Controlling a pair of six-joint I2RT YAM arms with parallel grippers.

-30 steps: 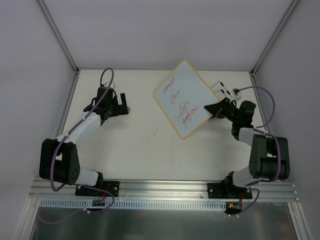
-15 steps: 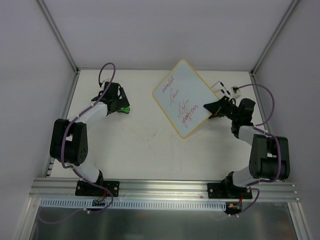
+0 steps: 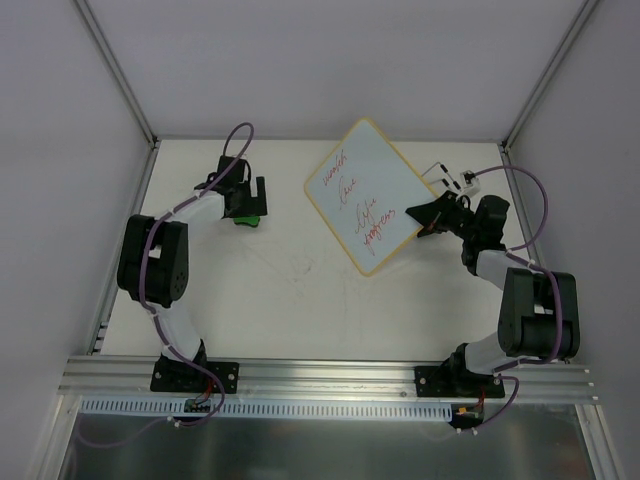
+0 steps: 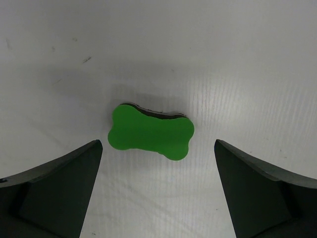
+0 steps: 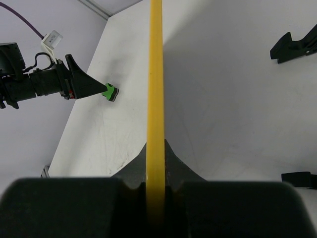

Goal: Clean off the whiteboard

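The whiteboard (image 3: 362,197) has a tan frame and red handwriting; it is held tilted above the table at the back centre-right. My right gripper (image 3: 424,217) is shut on its right edge; the right wrist view shows the yellow frame edge (image 5: 155,74) clamped between the jaws. A small green eraser (image 3: 247,218) lies on the table at the back left. My left gripper (image 3: 246,200) is open right above it; in the left wrist view the eraser (image 4: 150,131) lies flat between and just beyond the wide-open fingers (image 4: 54,193).
Two black clips (image 5: 295,43) lie on the table behind the board in the right wrist view, near a small white part (image 3: 448,181) at the back right. Grey walls enclose the table; a metal rail (image 3: 330,378) runs along the near edge.
My left arm has swung right and forward, bringing its open gripper over the green eraser. The right gripper and whiteboard have barely moved.
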